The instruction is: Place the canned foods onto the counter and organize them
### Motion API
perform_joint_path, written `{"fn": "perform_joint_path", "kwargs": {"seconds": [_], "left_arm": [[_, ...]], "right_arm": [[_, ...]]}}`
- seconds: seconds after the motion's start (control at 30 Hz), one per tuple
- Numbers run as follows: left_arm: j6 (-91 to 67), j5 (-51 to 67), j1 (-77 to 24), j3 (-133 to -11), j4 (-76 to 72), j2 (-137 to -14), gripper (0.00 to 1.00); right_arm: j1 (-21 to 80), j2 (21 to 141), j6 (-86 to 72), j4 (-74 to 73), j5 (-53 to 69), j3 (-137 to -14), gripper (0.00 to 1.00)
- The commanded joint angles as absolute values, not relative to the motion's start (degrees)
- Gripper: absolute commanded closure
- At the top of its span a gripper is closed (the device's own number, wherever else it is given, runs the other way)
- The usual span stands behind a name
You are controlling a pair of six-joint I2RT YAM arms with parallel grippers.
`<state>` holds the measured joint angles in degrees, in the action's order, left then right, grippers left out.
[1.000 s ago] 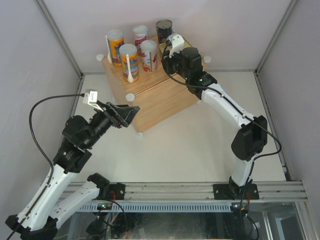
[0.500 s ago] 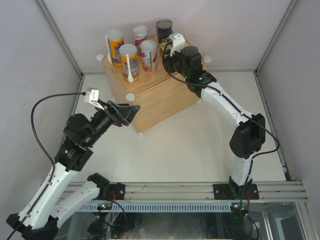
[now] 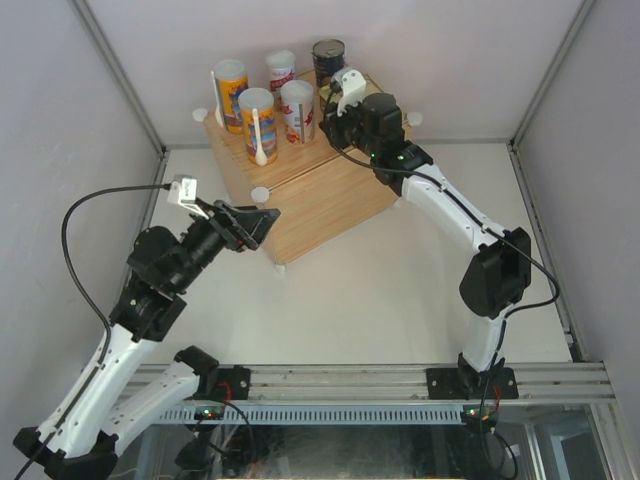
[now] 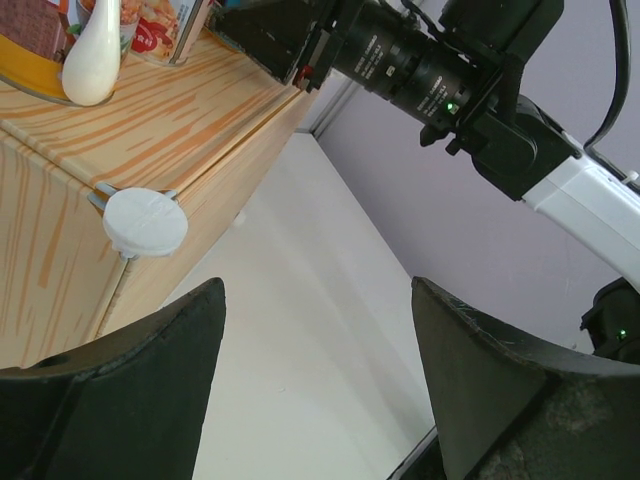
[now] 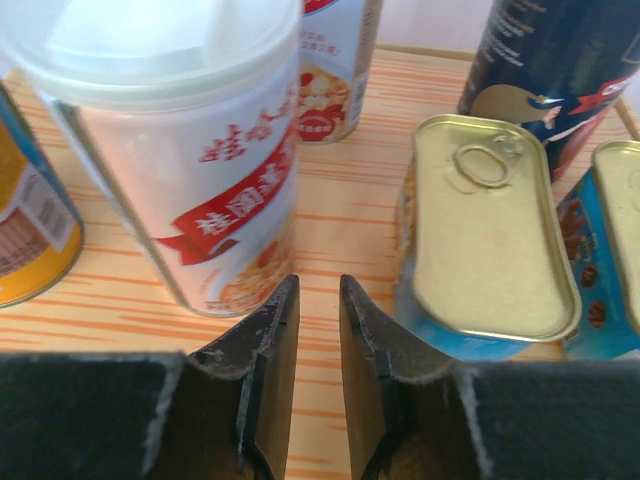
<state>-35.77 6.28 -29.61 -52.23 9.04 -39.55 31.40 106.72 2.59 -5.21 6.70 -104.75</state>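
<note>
The right gripper (image 5: 318,300) hangs low over the wood-grain bench (image 5: 350,195) with its jaws barely parted, only a thin slit between them. It has hold of nothing. Just to one side of it stands a white-red tube (image 5: 190,170) and just to the other lies a flat gold-teal tin (image 5: 490,235), with bare wood under the gripper.

Beyond these are a second gold-teal tin (image 5: 615,240) beside the first, a dark-blue can (image 5: 555,60) behind the tins, another white-red tube (image 5: 335,60), and the edge of an orange-blue tube (image 5: 30,230). From above, both orange-blue tubes (image 3: 231,95) (image 3: 258,125) stand at the back left of the bench.

All seven containers appear to sit on the bench already, so placing looks done and the step in hand looks like final tidying. The next move calls for care. The right gripper should rise clear or nudge gently, without clipping the tall tube, which could tip.

The left gripper (image 4: 318,300) waits wide open and empty beside the bench's near corner, close to a white cap (image 4: 146,221).
</note>
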Motion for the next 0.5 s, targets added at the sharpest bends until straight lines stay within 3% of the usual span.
{"fn": "perform_joint_path", "kwargs": {"seconds": [0.0,0.13,0.47], "left_arm": [[-34.12,3.59,-29.08,-52.47,7.24,-37.1,0.2],[-32.87,-3.76,-29.09,-52.64,9.25,-33.9,0.2],[-25.2,-25.61,-28.15,-52.62,17.73,-31.2,0.1]], "right_arm": [[33.79,100.38,3.11,-5.28,6.81,-104.12,0.77],[34.45,94.14,0.34,-5.49,3.71,-97.58,0.7],[28.19,74.06,-7.24,-12.45,-9.78,-79.21,0.42]]}}
